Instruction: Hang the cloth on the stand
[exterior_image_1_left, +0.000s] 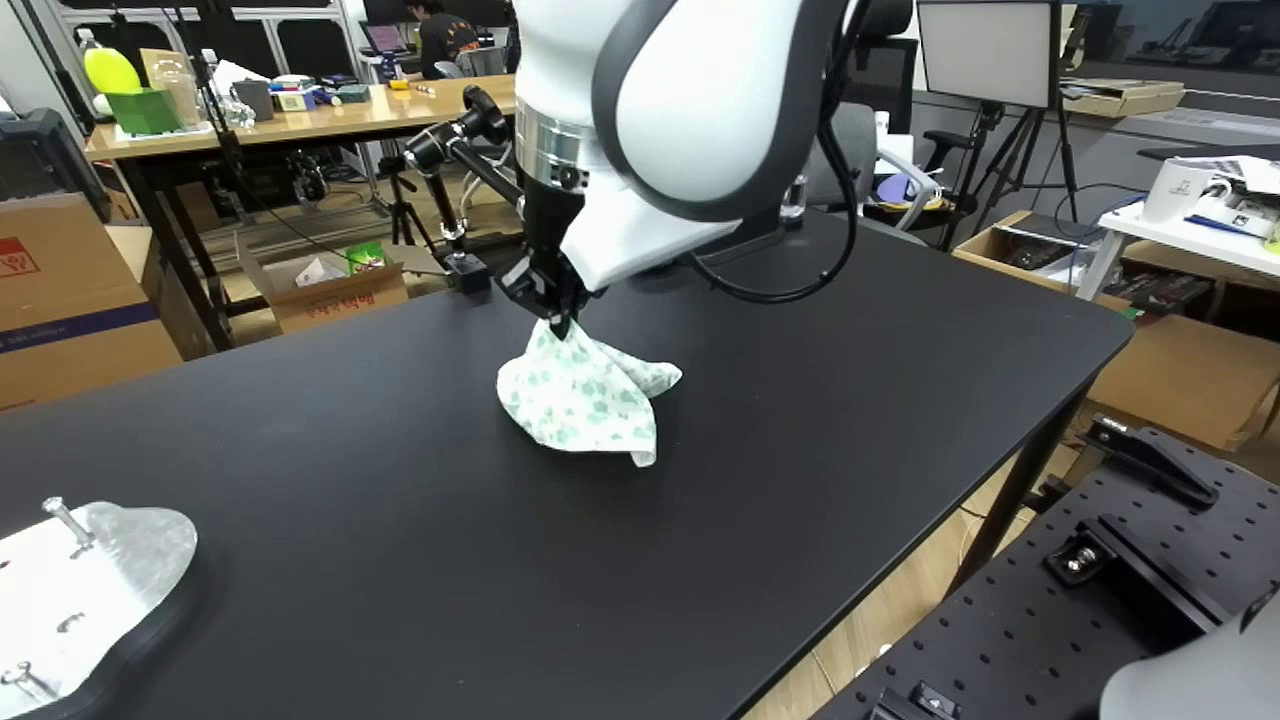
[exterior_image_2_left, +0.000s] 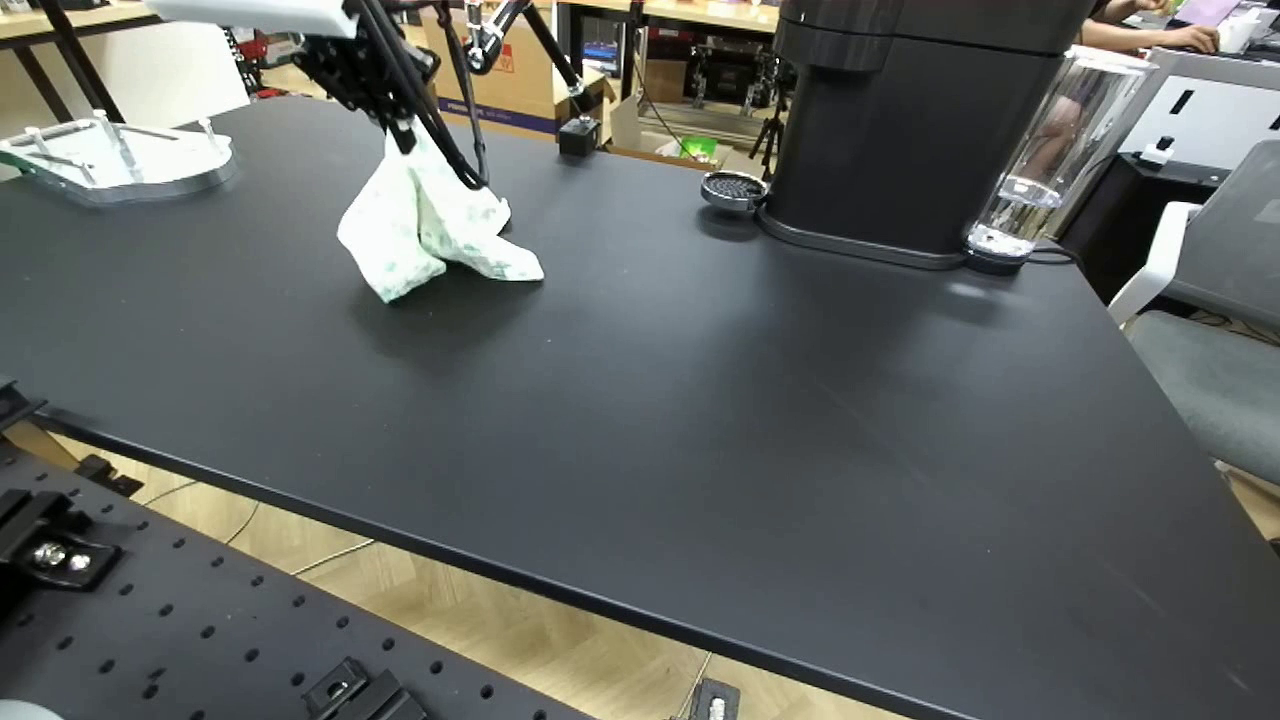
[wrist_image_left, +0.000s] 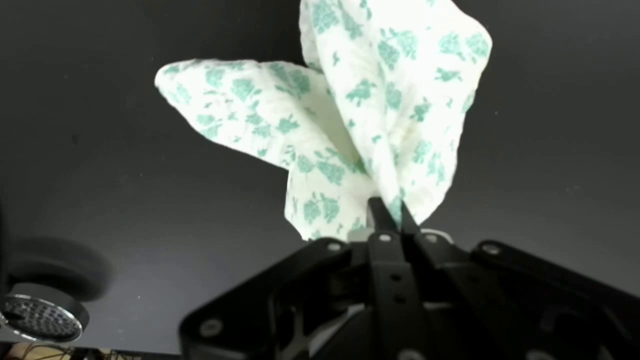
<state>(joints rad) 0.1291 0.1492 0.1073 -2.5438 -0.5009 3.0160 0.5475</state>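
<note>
Black two-fingered gripper (wrist_image_left: 392, 207) is pinching the white fabric cloth with green floral print (wrist_image_left: 420, 115) at one gathered fold, the rest dangling over the matte black tabletop (exterior_image_1_left: 400, 560), presumably so the loose part can drape over a stand I cannot identify.

My arm (exterior_image_1_left: 700, 110) is looking smooth and plastic-like, while a metal band (exterior_image_1_left: 553, 150) on it is shining. My gripper (wrist_image_left: 394, 212) is looking mostly matt, its small screw heads (wrist_image_left: 334, 246) glinting. The cloth (wrist_image_left: 375, 100) is appearing as thin, creased, matt fabric. The table (exterior_image_2_left: 700, 400) is looking smooth, giving off a soft sheen. The pegged stand (exterior_image_1_left: 150, 540) is gleaming; I am failing to tell metal from plastic. The drip grille (exterior_image_2_left: 735, 187) is shining like polished metal, and the floor (exterior_image_2_left: 480, 620) is showing wood grain.
</note>
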